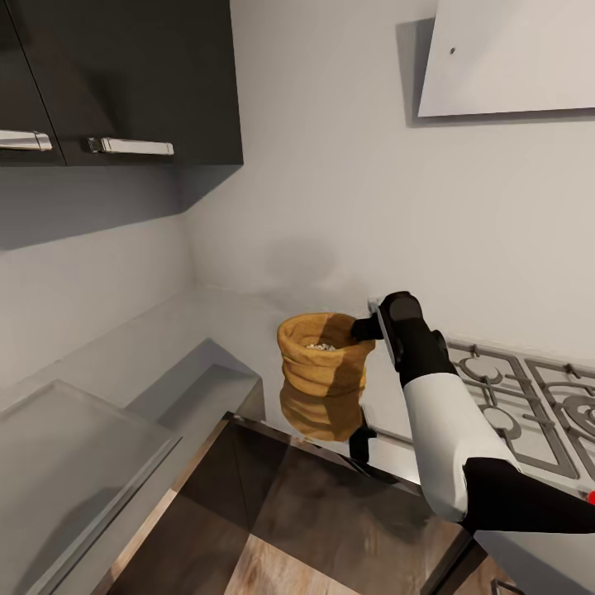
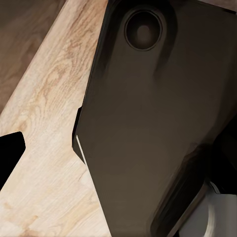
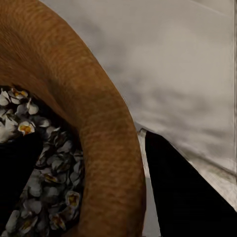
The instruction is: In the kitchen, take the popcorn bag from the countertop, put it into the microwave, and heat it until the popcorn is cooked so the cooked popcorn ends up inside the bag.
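Centre frame, the right hand [image 1: 361, 329] is open around the rim of the bag [image 1: 322, 364], which sits on the bench [image 1: 207, 330] with white popped kernels inside; the left hand's state can't be told.

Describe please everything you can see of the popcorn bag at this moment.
The popcorn bag is a squat mustard-tan paper sack with horizontal creases and a thick rolled rim. It stands upright and open on the glossy grey countertop, which mirrors it, beside the gas hob. White popped kernels with yellow centres lie inside. The right tool straddles the rim on the hob side, one finger inside the bag and one outside; a firm grip cannot be confirmed.
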`<state>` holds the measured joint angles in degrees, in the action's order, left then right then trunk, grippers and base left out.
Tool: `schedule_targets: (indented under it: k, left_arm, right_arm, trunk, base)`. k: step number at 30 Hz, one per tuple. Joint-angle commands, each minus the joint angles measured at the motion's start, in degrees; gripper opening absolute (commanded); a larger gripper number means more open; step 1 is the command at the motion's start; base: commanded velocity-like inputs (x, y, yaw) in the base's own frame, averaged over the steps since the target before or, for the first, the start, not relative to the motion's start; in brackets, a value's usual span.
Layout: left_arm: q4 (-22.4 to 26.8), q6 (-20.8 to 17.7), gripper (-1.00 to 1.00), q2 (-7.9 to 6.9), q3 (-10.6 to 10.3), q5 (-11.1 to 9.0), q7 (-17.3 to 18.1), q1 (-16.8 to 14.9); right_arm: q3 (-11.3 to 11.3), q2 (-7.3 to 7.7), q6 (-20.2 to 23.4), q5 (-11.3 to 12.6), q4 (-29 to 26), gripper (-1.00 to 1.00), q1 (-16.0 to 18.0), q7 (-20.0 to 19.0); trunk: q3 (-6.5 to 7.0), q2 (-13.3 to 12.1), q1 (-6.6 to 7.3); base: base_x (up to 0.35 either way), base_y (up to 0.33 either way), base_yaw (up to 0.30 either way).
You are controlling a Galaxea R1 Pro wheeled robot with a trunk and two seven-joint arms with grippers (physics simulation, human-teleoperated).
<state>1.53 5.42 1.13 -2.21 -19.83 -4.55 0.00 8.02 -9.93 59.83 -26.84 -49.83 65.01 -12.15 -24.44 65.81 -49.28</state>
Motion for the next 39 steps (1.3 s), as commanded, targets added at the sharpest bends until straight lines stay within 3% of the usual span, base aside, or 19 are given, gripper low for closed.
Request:
schedule_targets:
  k: [1, 19, 25, 28, 33, 39]
  left_arm:
    - [0.05, 0.12, 1.0, 0.01, -0.25, -0.3, -0.2, 0.0]
    - [0.05, 0.12, 1.0, 0.0, -0.25, -0.3, -0.2, 0.0]
    - [0.05, 0.12, 1.0, -0.07, 0.0, -0.3, -0.2, 0.0]
    - [0.05, 0.12, 1.0, -0.07, 0.17, -0.51, -0.2, 0.0]
    - [0.05, 0.12, 1.0, -0.07, 0.19, -0.64, -0.2, 0.0]
    - [0.05, 0.12, 1.0, -0.07, -0.01, -0.44, -0.14, 0.0]
  right_arm:
    - [0.23, -0.07, 0.17, -0.15, 3.32, -1.0, 0.02, -0.58]
    - [0.32, -0.07, 0.17, -0.35, 2.59, -1.0, 0.03, -0.59]
    - [0.41, -0.07, 0.17, -0.25, -5.69, -1.0, 0.03, -0.67]
    - [0.41, -0.07, 0.17, -0.15, -7.19, -1.0, 0.07, -0.68]
    - [0.41, -0.07, 0.17, 7.52, -6.66, -1.0, 3.83, -0.68]
    - [0.34, 0.11, 0.17, 9.06, -6.6, -1.0, 4.33, -0.68]
  trunk:
    - [-0.07, 0.03, -0.01]
    - [-0.07, 0.03, -0.01]
    - [-0.07, 0.03, -0.01]
    - [-0.07, 0.03, -0.01]
    - [-0.07, 0.03, -0.01]
    - [-0.07, 0.03, -0.01]
  base:
    - [0.0, 0.0, 0.0]
    - [0.0, 0.0, 0.0]
    - [0.0, 0.0, 0.0]
    - [0.0, 0.0, 0.0]
    - [0.0, 0.0, 0.0]
    - [0.0, 0.0, 0.0]
